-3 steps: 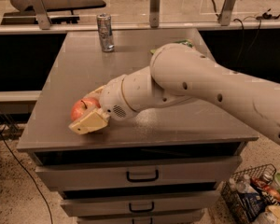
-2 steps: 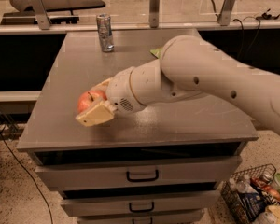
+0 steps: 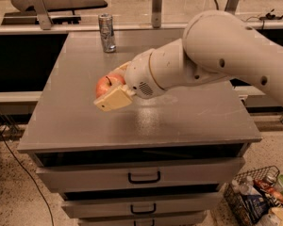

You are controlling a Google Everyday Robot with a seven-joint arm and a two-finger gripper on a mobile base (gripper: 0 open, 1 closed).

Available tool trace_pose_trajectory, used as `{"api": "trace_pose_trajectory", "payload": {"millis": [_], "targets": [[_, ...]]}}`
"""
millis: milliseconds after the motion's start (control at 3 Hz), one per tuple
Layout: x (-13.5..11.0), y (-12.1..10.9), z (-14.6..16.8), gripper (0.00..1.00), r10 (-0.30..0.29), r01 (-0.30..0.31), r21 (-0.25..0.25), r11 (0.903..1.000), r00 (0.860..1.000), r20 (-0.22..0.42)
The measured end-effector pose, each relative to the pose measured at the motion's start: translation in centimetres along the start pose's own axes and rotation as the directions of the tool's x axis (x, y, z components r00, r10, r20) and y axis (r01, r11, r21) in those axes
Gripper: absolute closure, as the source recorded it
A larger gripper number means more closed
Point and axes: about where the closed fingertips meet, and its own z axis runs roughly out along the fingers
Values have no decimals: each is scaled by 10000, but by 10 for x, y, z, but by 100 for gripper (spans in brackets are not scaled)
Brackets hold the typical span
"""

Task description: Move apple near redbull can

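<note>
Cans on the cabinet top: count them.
1: the redbull can stands upright at the far left of the cabinet top. The gripper, nearer the camera, is shut on the apple. The arm may hide others.

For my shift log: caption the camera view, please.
Gripper holds the apple over the grey cabinet top, short of the can at its far edge.

Gripper (image 3: 108,88), clamped on the apple (image 3: 103,85), has travelled from the front-left of the table (image 3: 188,121) back and rightward, now nearer the redbull can (image 3: 106,33). Apple appears raised off the surface; contact unconfirmed.
</note>
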Motion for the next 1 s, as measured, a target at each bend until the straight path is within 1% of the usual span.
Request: {"api": "trace_pose_trajectory", "payload": {"millis": [333,667,1000], "targets": [[4,-20,4,100,-62,53,260,9996,9994,330],[14,-68,6,100,-322,276,733,9969,9975,625],[23,-133,5,100,-529,411,1302,9906,9946,888]]}}
